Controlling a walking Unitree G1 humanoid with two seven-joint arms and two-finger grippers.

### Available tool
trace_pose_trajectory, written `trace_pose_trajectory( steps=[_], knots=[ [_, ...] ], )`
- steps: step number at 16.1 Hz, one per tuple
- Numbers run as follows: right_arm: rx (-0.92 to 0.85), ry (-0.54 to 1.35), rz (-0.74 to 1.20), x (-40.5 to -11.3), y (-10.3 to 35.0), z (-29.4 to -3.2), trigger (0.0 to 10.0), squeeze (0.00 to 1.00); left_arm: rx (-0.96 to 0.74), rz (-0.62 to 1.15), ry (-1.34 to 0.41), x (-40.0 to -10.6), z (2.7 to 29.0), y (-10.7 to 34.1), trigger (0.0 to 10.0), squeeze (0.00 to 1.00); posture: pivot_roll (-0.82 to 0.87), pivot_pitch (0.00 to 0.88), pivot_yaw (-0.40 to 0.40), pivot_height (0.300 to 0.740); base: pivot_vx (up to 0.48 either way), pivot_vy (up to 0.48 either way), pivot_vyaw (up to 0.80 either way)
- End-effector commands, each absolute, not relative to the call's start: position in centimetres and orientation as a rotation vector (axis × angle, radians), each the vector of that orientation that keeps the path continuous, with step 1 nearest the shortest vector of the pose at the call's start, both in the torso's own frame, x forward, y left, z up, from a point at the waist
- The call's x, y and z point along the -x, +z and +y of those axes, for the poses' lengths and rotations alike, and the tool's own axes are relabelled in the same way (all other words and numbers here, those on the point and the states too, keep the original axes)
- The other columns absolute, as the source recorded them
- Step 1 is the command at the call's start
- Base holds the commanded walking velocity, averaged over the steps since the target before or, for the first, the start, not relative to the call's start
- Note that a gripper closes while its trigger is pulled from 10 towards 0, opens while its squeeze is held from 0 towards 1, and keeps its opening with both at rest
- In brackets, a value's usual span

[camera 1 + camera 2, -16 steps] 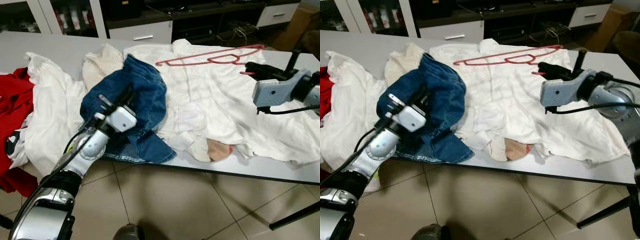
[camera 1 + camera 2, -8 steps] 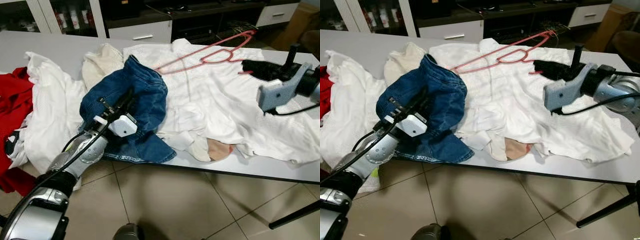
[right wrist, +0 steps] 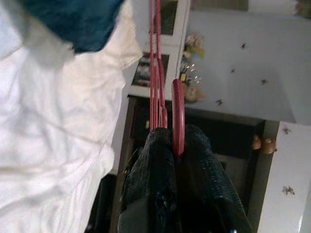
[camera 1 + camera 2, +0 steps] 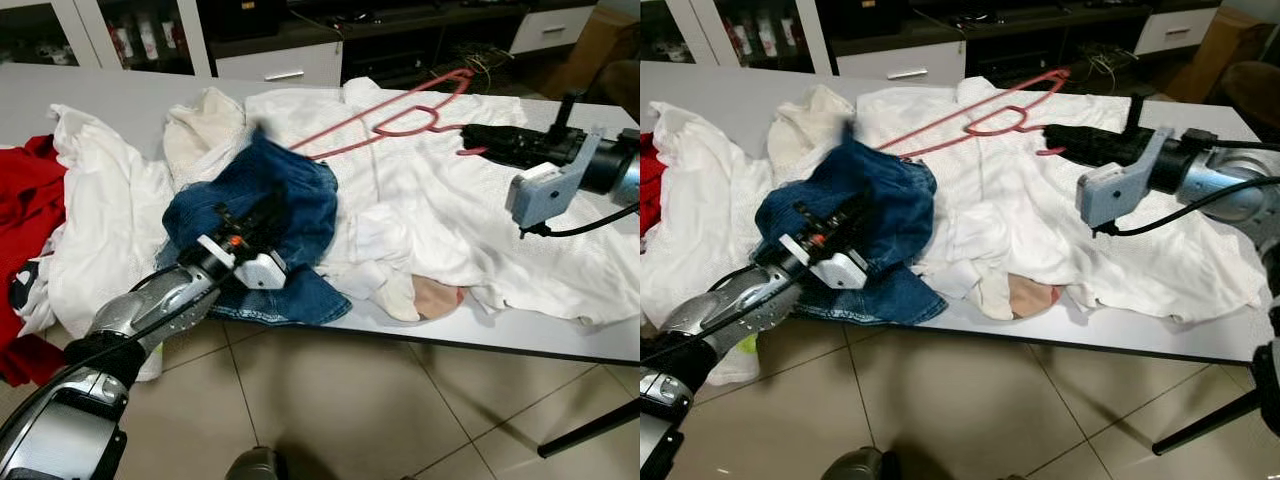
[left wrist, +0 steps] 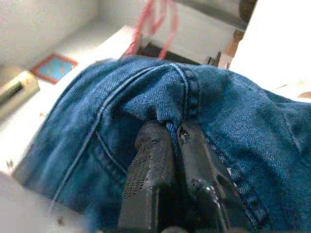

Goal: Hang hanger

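A thin red hanger (image 4: 385, 112) tilts above the white clothes on the table, its far end raised. My right gripper (image 4: 478, 137) is shut on the hanger's hook end (image 3: 178, 116) at the right of the table. A blue denim garment (image 4: 262, 205) lies bunched at the front of the pile. My left gripper (image 5: 176, 138) is shut on a seamed fold of the denim, low at the table's front left.
White garments (image 4: 430, 210) cover most of the grey table (image 4: 560, 345). A red garment (image 4: 25, 200) hangs off the left end. Dark cabinets and drawers (image 4: 285, 65) stand behind. Tiled floor (image 4: 350, 410) lies in front, with a black leg (image 4: 590, 430) at the right.
The right gripper has swung the hanger left, its far end still tilted up. The left gripper has shifted slightly and turned, still gripping the denim.
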State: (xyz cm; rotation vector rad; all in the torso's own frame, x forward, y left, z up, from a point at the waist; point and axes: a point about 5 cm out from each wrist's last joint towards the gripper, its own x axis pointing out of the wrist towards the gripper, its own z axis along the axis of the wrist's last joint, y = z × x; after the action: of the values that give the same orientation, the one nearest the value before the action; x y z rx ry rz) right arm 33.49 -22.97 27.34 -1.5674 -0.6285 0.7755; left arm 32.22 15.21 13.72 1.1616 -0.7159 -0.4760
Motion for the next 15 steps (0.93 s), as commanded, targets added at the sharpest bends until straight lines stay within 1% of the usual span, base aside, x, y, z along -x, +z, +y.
trace_pose_trajectory(
  steps=[1,4,5,7,10,12,15],
  knots=[
    [1.542,0.798,-0.654,-33.4,27.7,-22.6,10.0,0.0,-1.242,-0.777,-0.494,-32.2,15.0,14.1,0.0,0.0,0.14,0.006,0.019,0.74,0.0,0.0,0.0],
    [1.528,0.848,-0.626,-33.4,27.2,-22.5,10.0,0.0,-1.344,-0.813,-0.496,-32.1,15.5,13.8,0.0,0.0,0.14,0.006,0.022,0.74,0.0,0.0,0.0],
    [1.549,0.851,-0.571,-33.4,27.4,-23.3,10.0,0.0,-1.373,-0.821,-0.472,-32.1,15.9,13.6,0.0,0.0,0.14,0.007,0.022,0.74,0.0,0.0,0.0],
    [1.578,0.873,-0.506,-33.1,27.4,-24.4,10.0,0.0,-1.393,-0.842,-0.424,-32.1,16.2,13.6,0.0,0.0,0.14,0.009,0.02,0.74,0.0,0.0,0.0],
    [1.581,0.871,-0.477,-32.8,27.5,-25.0,10.0,0.0,-1.408,-0.853,-0.411,-32.1,16.3,13.2,0.0,0.0,0.14,0.009,0.018,0.74,0.0,0.0,0.0],
    [1.54,0.796,-0.473,-32.7,28.8,-26.0,10.0,0.0,-1.411,-0.861,-0.402,-31.9,16.3,12.8,0.0,0.0,0.13,0.012,0.014,0.74,0.0,0.0,0.0],
    [1.458,0.704,-0.503,-32.6,29.9,-26.7,10.0,0.0,-1.411,-0.866,-0.39,-31.9,16.1,12.6,0.0,0.0,0.13,0.012,0.015,0.74,0.0,0.0,0.0]
  ],
)
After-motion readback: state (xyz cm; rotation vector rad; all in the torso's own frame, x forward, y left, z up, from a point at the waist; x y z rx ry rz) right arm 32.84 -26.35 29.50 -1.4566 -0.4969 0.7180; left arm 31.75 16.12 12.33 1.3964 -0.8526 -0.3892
